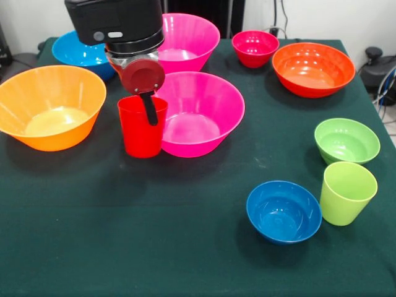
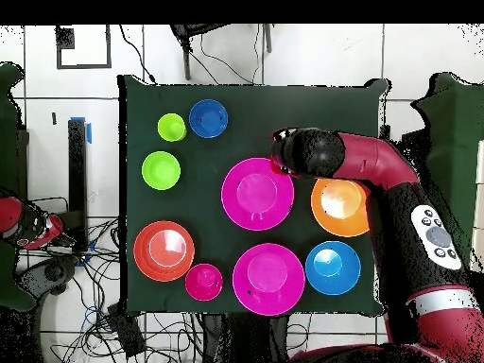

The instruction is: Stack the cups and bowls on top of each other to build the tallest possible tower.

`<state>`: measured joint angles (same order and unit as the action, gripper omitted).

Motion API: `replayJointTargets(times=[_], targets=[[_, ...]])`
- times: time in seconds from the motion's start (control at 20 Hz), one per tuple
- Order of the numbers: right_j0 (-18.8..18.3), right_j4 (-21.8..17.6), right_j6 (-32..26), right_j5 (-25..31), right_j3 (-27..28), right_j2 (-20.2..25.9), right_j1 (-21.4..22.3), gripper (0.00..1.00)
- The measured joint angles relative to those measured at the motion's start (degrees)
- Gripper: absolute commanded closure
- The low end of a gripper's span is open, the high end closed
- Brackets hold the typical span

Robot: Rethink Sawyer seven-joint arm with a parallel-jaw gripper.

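The red cup (image 1: 141, 133) is held upright above the green cloth, in front of the near big pink bowl (image 1: 198, 114). My gripper (image 1: 148, 108) hangs right over the cup's rim, holding its near wall. In the overhead view the arm's head (image 2: 307, 151) hides the cup. The lime green cup (image 1: 346, 192) stands at the near right, beside the small blue bowl (image 1: 283, 210) and the small green bowl (image 1: 346, 139). The wide red-orange bowl (image 1: 312, 68) and the small red bowl (image 1: 255, 46) sit far right. Nothing is stacked; no tower shows.
The big yellow-orange bowl (image 1: 49, 105) sits left of the red cup, with the mid-sized blue bowl (image 1: 80, 52) behind it. The second big pink bowl (image 1: 185, 40) is behind the gripper. Cables lie off the table's edges (image 2: 57, 255).
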<state>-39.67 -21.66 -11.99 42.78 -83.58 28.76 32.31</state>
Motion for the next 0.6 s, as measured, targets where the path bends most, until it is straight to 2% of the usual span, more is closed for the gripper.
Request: replayJointTargets(times=[0.45, 0.6], targets=[[0.4, 0.2, 0.0, -9.2, -5.8, 0.0, 0.8, 1.00], [0.8, 0.2, 0.0, -14.7, -7.4, 0.0, 0.0, 1.00]])
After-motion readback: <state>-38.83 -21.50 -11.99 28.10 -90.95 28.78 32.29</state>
